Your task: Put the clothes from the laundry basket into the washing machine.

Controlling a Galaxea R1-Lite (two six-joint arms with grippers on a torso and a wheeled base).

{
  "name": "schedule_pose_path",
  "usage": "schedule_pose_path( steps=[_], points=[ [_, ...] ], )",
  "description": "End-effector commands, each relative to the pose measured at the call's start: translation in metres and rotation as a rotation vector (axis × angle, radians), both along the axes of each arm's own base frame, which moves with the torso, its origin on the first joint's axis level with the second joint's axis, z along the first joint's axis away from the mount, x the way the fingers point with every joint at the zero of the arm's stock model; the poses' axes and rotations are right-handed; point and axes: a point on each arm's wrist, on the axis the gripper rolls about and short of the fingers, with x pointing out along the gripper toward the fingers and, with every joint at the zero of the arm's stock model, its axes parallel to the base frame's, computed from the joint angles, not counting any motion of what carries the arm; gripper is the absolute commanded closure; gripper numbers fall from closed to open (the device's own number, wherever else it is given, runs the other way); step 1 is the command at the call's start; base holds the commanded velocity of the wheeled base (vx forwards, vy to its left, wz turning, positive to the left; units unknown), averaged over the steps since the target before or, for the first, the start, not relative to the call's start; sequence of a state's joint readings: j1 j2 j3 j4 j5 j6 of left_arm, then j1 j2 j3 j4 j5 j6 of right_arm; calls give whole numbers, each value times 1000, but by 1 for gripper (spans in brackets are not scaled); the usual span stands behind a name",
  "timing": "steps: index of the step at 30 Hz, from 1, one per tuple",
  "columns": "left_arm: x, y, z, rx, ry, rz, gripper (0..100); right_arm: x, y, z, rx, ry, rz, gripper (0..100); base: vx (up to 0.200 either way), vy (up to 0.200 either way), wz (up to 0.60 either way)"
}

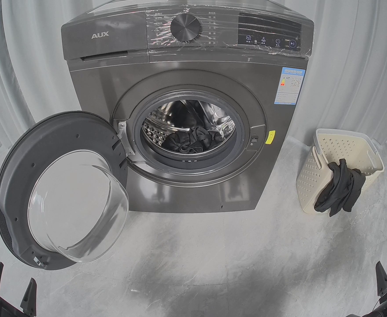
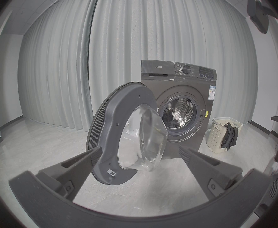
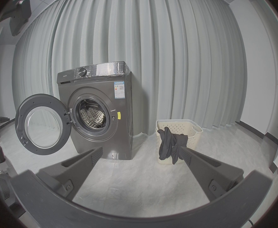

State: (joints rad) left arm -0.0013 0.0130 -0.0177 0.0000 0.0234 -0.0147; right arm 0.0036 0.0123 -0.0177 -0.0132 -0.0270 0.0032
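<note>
The step in hand looks like the fetch of the next garment: some laundry is already loaded, one piece waits in the basket, and neither hand carries anything.

At the near left, the left hand (image 1: 15,272) hangs low over the floor (image 1: 202,252), fingers spread and released, grasping nothing. Just beyond it the door (image 1: 57,190) of the washing machine (image 1: 184,58) stands swung wide to the left, leaving the opening free. Inside the drum (image 1: 158,130) lies a heap of dark clothes (image 1: 191,139), resting low at the front.

To the right of the machine, on the floor and a little apart from it, stands the cream laundry basket (image 1: 310,177). A dark garment (image 1: 341,188) is draped over its near rim, part inside and part hanging down the outside wall. The inner wall that shows is bare; whether more lies at the bottom cannot be told.

At the near right, the right hand (image 3: 139,150) is likewise released and empty, well apart from the basket.

The next move probably falls to the right hand, which sits on the basket's side: it must come forward, close on the draped cloth near the rim, lift until the hanging ends are free, then carry it left into the drum.
</note>
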Motion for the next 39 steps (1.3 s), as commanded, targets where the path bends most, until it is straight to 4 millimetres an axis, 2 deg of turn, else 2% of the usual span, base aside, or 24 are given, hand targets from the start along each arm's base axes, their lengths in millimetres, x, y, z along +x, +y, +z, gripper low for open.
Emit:
schedule_pose_path(
  steps=[1, 39],
  points=[
    [0, 0, -5, 1, 5, -1, 0, 0, 0, -5, 0, 6, -1, 0, 0, -200, 0],
    [0, 0, -5, -10, 4, 4, 0, 0, 0, -5, 0, 5, -1, 0, 0, -200, 0]
  ],
)
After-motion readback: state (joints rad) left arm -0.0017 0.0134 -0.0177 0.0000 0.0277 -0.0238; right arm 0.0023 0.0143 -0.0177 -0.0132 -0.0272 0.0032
